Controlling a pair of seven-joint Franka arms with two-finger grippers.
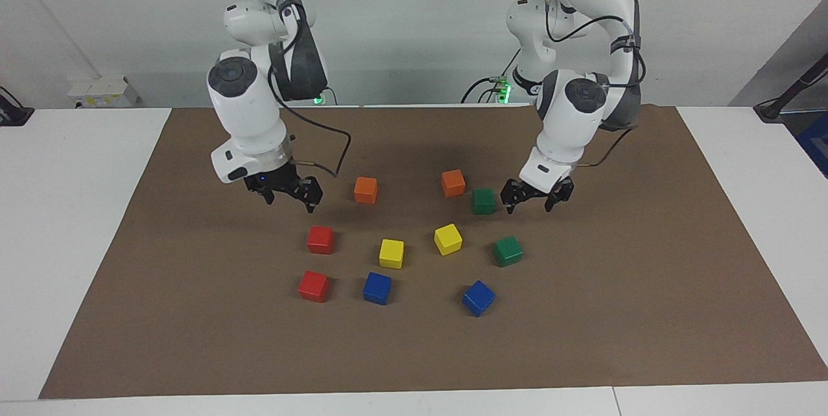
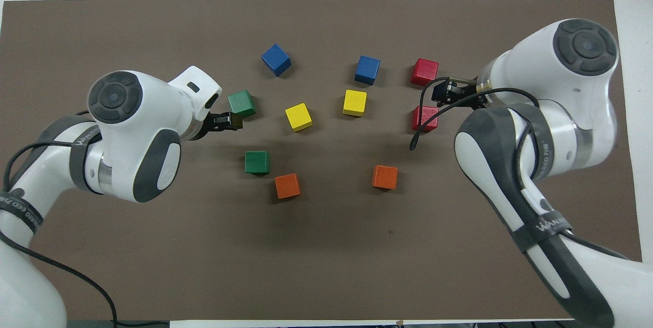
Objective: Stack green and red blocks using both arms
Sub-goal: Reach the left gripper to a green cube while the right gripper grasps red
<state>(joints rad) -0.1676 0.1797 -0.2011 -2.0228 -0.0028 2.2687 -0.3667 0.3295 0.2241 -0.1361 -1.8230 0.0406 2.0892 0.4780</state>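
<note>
Two green blocks lie toward the left arm's end of the mat, one (image 1: 483, 201) (image 2: 257, 162) nearer to the robots than the other (image 1: 508, 251) (image 2: 242, 103). Two red blocks lie toward the right arm's end, one (image 1: 320, 239) (image 2: 425, 118) nearer to the robots than the other (image 1: 314, 286) (image 2: 425, 72). My left gripper (image 1: 530, 204) (image 2: 227, 120) hangs open and empty above the mat beside the farther green block. My right gripper (image 1: 290, 201) (image 2: 444, 93) hangs open and empty above the mat, close to the nearer red block. Neither gripper touches a block.
A brown mat (image 1: 647, 312) covers the table. Two orange cubes (image 1: 365, 189) (image 1: 453, 182) lie nearest the robots, two yellow cubes (image 1: 391, 253) (image 1: 447, 239) sit in the middle, and two blue cubes (image 1: 377, 288) (image 1: 478, 297) lie farthest out.
</note>
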